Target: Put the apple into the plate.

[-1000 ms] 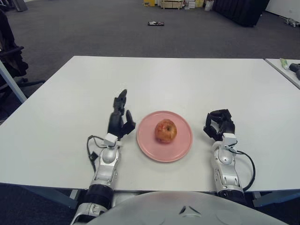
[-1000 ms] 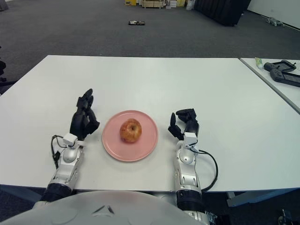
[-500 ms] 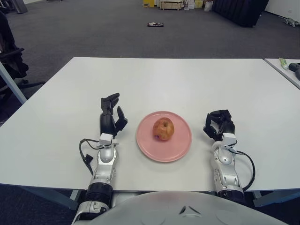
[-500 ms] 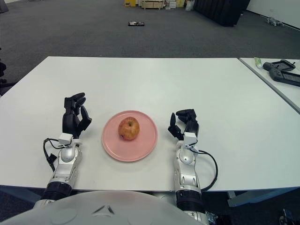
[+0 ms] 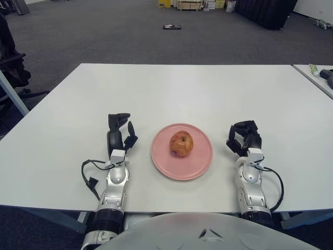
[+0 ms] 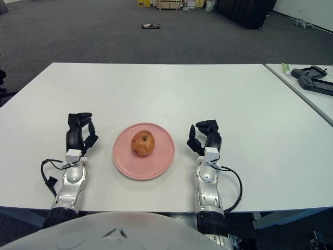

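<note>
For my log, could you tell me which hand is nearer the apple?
Left, only slightly: the left hand shows left of the plate holding the apple; the right hand shows right of it.

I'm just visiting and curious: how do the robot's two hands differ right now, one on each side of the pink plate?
The left hand shows left of the plate, set apart from its rim; the right hand shows right of it, at a similar gap. The left hand's fingers reach up with curled tips; the right hand's curl into a tighter, lower bunch. Both hold nothing; the apple sits on the plate.
</note>
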